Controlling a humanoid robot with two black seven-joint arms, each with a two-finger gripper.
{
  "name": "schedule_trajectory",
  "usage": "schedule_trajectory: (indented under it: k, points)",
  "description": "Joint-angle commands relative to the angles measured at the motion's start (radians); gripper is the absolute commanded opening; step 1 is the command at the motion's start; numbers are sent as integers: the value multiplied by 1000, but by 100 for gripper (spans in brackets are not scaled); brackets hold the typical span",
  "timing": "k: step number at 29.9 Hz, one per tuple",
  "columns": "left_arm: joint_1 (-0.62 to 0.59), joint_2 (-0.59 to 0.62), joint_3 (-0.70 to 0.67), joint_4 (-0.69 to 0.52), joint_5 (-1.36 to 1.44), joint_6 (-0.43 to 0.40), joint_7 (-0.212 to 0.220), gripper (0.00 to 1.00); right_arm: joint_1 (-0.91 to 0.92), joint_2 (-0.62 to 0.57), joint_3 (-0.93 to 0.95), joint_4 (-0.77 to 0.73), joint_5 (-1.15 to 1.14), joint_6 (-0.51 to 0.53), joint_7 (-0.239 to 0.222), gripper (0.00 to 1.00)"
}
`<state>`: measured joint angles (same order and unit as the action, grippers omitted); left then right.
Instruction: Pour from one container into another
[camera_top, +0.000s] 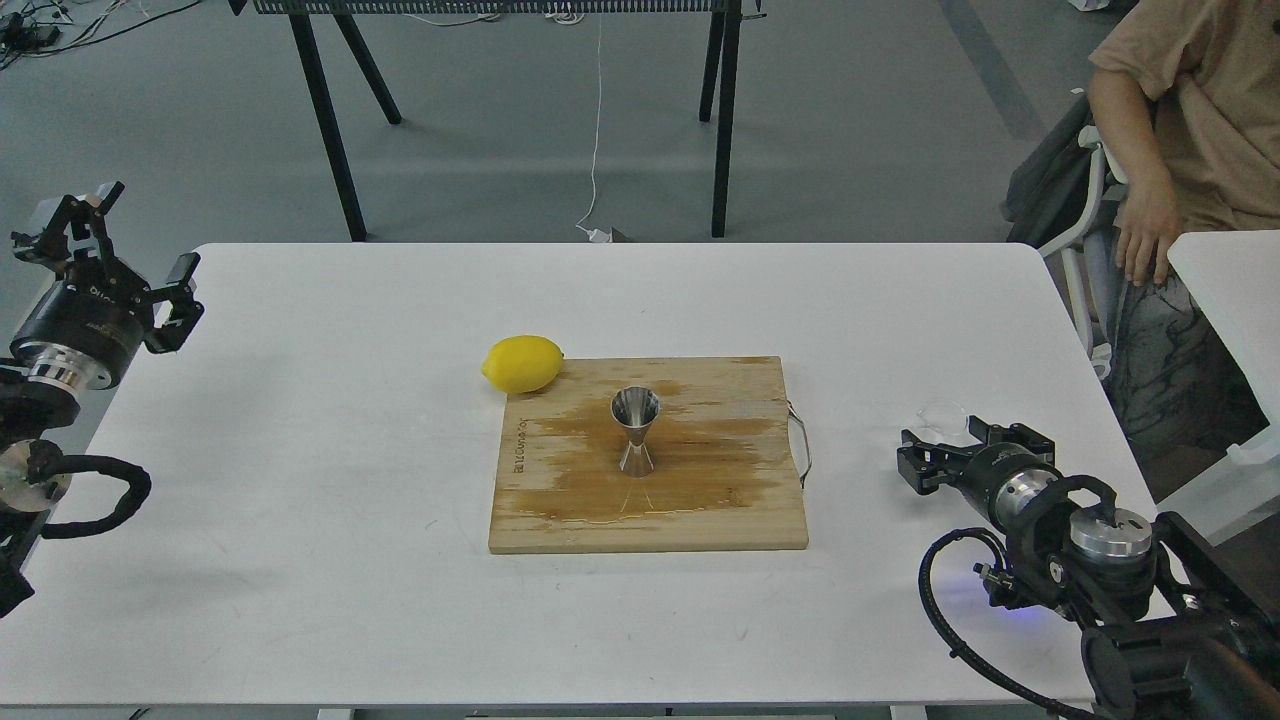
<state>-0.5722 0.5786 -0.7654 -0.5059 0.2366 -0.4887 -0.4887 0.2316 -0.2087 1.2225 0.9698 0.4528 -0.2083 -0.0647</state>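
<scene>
A white bench (300, 520) was seen from above, with a wooden cutting board (700, 510) laid near its middle. The board's surface was darkened by wet patches around a steel jigger (635, 431), which stood upright near the board's centre. A yellow lemon (522, 363) was set on the bench at the board's far left corner, touching or just beside its edge. A thin wire handle (800, 440) was fixed to the board's right side. The clear cup (943, 412) was placed on the bench well to the right of the board, apart from the jigger; only its faint rim could be made out. The right gripper (940, 448) was held low over the bench just on the near side of the cup, its fingers spread, with the cup lying at or just beyond the fingertips; whether the cup was touched could not be told. The left gripper (110, 250) was raised at the bench's left edge, well apart from the board, with its fingers spread wide and nothing held between them. A seated person (1190, 120) in a tan shirt was visible beyond the bench's far right corner, one hand resting near a second white table (1235, 290).
</scene>
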Motion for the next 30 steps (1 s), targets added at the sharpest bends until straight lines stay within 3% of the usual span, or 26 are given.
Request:
schedule_trajectory:
  k: [1, 12, 25, 30]
  points:
    - [0, -8, 0, 12, 0, 0, 0, 97, 6, 0, 0, -14, 0, 3, 0, 72]
    - [0, -11, 0, 13, 1, 0, 0, 97, 20, 6, 0, -25, -9, 7, 0, 65]
    - [0, -13, 0, 41, 0, 0, 0, 98, 18, 15, -4, -23, -28, 23, 0, 42]
    - [0, -13, 0, 43, 1, 0, 0, 98, 18, 15, -14, -22, -36, 24, 0, 39]
